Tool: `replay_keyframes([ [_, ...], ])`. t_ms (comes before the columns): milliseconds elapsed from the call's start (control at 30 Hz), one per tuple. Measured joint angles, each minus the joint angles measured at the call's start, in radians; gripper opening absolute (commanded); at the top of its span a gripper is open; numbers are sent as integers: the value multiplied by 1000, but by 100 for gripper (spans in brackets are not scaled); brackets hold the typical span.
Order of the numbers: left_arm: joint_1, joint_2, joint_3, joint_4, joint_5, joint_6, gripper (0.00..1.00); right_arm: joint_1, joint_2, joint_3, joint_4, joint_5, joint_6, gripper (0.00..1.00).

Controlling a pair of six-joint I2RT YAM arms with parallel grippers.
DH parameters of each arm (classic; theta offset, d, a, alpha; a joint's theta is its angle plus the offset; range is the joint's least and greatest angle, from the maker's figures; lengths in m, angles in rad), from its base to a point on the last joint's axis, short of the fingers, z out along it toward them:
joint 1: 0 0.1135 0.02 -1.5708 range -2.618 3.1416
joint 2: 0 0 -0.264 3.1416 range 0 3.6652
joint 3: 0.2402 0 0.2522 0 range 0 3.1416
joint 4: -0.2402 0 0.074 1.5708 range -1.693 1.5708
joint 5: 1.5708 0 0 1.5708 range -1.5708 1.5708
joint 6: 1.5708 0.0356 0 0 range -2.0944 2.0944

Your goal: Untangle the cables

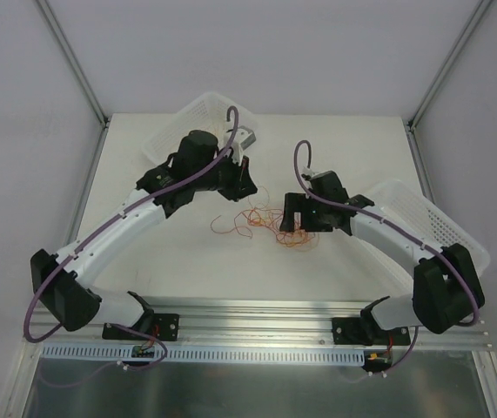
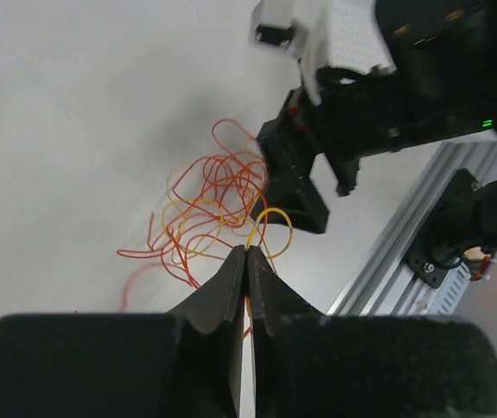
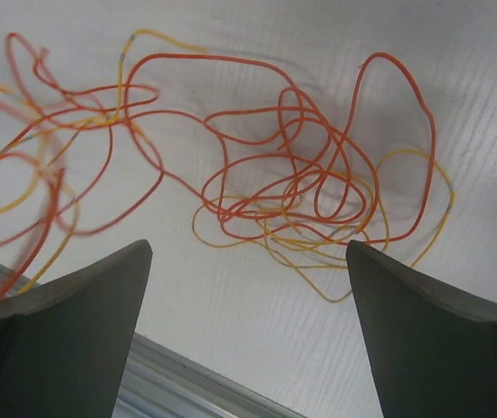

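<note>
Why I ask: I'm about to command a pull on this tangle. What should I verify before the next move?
1. Grip: ok, the left fingers are shut and a yellow strand looks pinched at their tips.
2. Opening: ok, the right fingers are spread wide.
3. Aim: ok, the densest knot of the cables lies between them in the right wrist view.
4. Height of the right fingers for a grasp: cannot tell.
5. Separation: not ok, red and yellow loops cross in one clump.
</note>
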Motion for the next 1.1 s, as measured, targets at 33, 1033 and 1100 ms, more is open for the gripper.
replay_keyframes([
  [33,0,-16,11,1,3,-3,0,0,18,-2,10,0,3,98],
  [1033,16,-307,224,-51,-697,241,0,-10,181,-48,53,57,96,42],
  [1100,16,-307,204,-60,-675,233,0,-8,152,-48,36,61,87,46],
])
